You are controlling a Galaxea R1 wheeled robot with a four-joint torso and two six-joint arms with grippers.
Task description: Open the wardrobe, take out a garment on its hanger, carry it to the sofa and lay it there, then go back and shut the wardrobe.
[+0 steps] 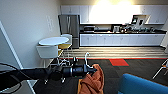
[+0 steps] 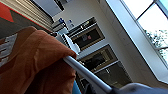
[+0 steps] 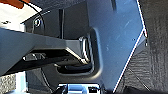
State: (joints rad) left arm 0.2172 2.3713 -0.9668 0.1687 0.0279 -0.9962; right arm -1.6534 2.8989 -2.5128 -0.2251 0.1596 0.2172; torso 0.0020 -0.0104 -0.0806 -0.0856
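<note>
- Ahead, the blue sofa (image 1: 145,86) is showing at the lower right, beside the garment.
- The orange garment (image 1: 93,80) is hanging from the white hanger (image 1: 86,58).
- The left gripper (image 1: 90,69) is clamping that hanger; the right gripper's state I cannot tell.

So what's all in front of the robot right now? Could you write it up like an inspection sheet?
Surface: dark carpet with a red patch.
Job's things: orange garment hanging from a white hanger; blue sofa corner nearby.
Clutter: nothing seen.
Grippers: left pincer carries the hanger; right pincer cannot be judged.
Cables: a dark cable loops by the left arm.
Surroundings: round white table, chairs, fridge, kitchen counter.
</note>
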